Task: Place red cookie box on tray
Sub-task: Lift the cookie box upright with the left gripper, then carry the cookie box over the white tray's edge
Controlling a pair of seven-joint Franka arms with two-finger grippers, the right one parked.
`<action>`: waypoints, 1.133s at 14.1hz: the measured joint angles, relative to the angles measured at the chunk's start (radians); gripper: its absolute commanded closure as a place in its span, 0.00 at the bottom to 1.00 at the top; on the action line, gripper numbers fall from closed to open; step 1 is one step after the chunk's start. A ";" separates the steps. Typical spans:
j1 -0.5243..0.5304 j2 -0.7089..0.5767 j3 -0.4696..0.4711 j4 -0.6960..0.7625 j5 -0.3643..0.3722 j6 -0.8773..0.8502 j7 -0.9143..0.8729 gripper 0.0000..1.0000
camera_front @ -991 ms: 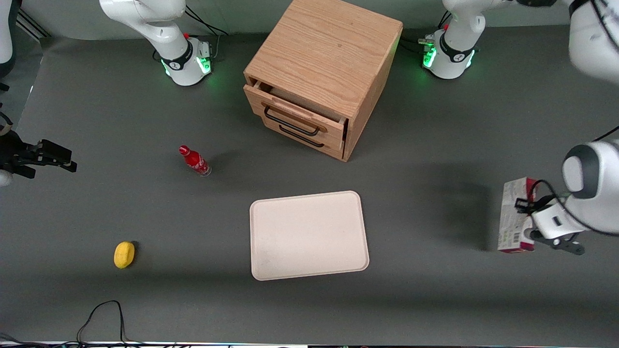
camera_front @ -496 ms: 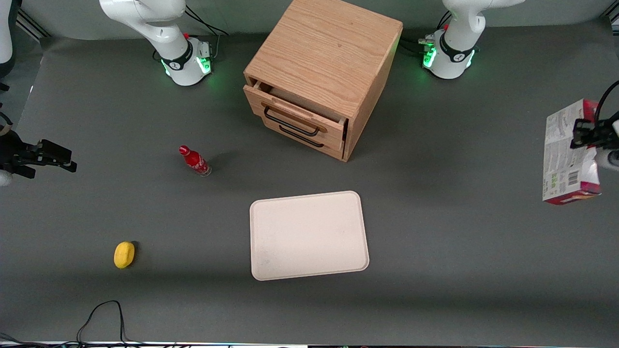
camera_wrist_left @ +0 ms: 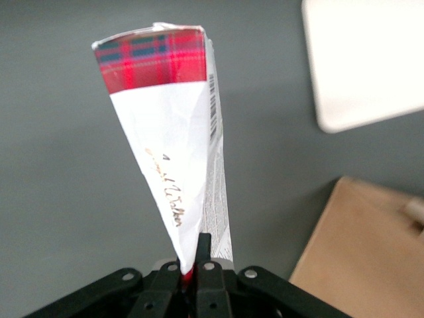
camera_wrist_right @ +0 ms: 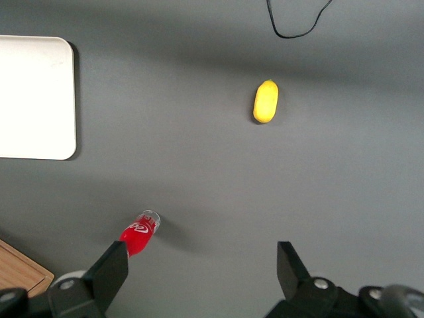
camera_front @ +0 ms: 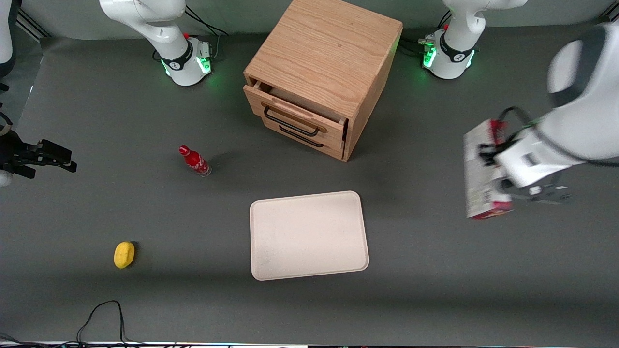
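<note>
A wooden cabinet (camera_front: 323, 72) stands on the grey bench (camera_front: 435, 270), its top drawer (camera_front: 295, 113) slightly open. A small red bottle (camera_front: 194, 160) and a yellow lemon (camera_front: 124, 254) lie toward the parked arm's end.

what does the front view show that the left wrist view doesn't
Of the two, only the front view shows the small red bottle, the yellow lemon-like object and the drawer fronts of the wooden drawer cabinet. Only the left wrist view shows the red cookie box's tartan pattern. Both show the box held above the table, a corner of the cabinet and the tray, with nothing on it.
</note>
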State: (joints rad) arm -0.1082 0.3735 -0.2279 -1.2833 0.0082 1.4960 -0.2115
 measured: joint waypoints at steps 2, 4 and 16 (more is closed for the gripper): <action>-0.071 0.113 -0.035 0.063 -0.001 0.101 -0.178 1.00; -0.148 0.234 -0.038 0.136 -0.001 0.212 -0.292 1.00; -0.270 0.564 0.014 0.223 0.032 0.504 -0.382 1.00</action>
State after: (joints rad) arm -0.3784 0.9373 -0.2137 -1.0606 0.0398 1.9997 -0.5931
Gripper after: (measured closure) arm 0.969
